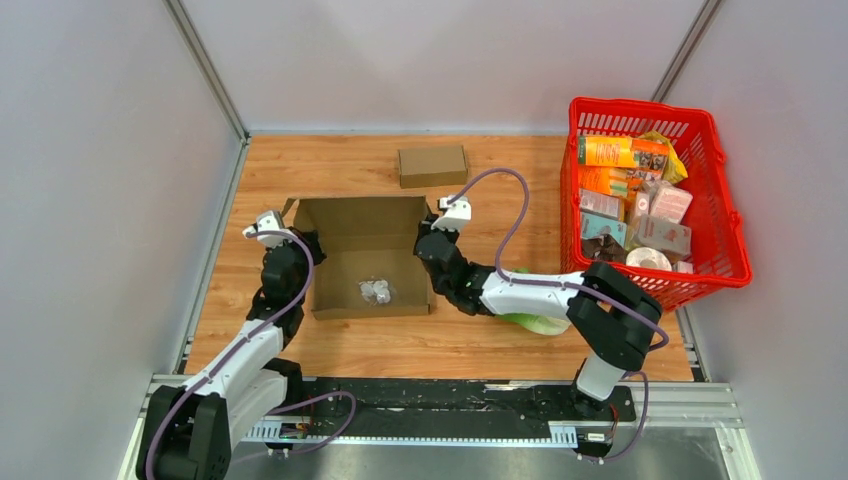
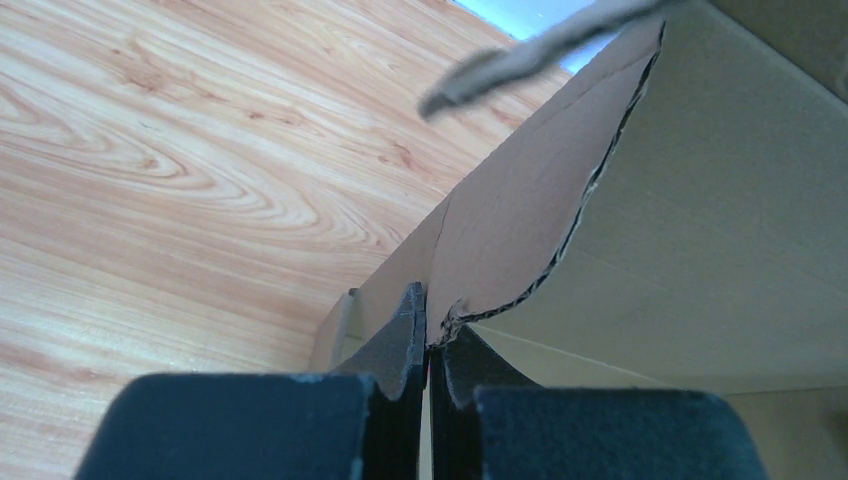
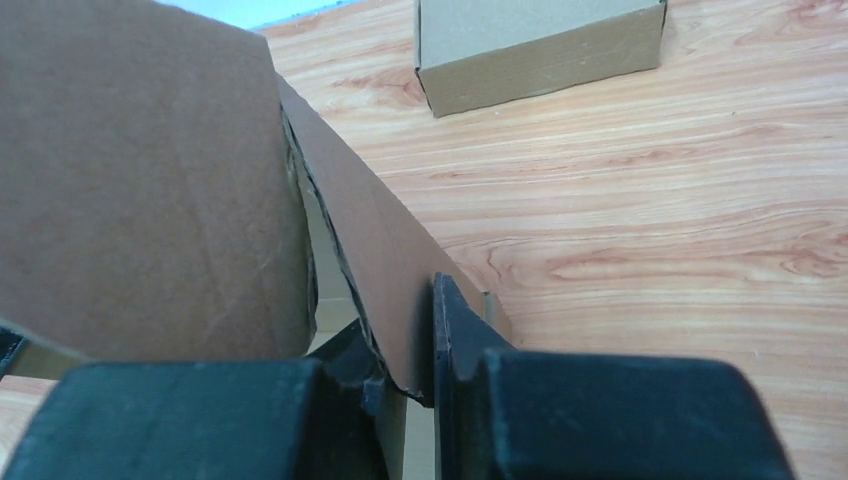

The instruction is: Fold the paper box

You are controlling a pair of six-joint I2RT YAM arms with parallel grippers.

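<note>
Nearest to me in the overhead view is the black mounting rail (image 1: 440,405) that carries both arm bases, at the near edge of the wood-grain counter (image 1: 450,345).

Just beyond it lies the open brown cardboard box (image 1: 368,255), a shallow tray with its mouth facing up. Its tall back panel stands on the side toward the far wall and its low front edge faces the arms. From above its footprint looks close to square, so I cannot name a long axis. A few small pale bits (image 1: 375,291) sit on its floor.

The left pincer (image 2: 430,335) is pinched tight on the box's left wall, with the torn corrugated edge rising from between its black fingers (image 2: 405,330). The right pincer (image 3: 410,350) is closed narrowly on the right wall, the cardboard sheet sandwiched between its two pads.

A small closed brown cardboard carton (image 1: 432,165) rests well apart from the box, toward the far wall. A red plastic mesh basket (image 1: 735,230) stands at the right, filled with orange, pink and teal packets. Their print is too small for me to read. Something green (image 1: 540,322) lies under the right forearm.
</note>
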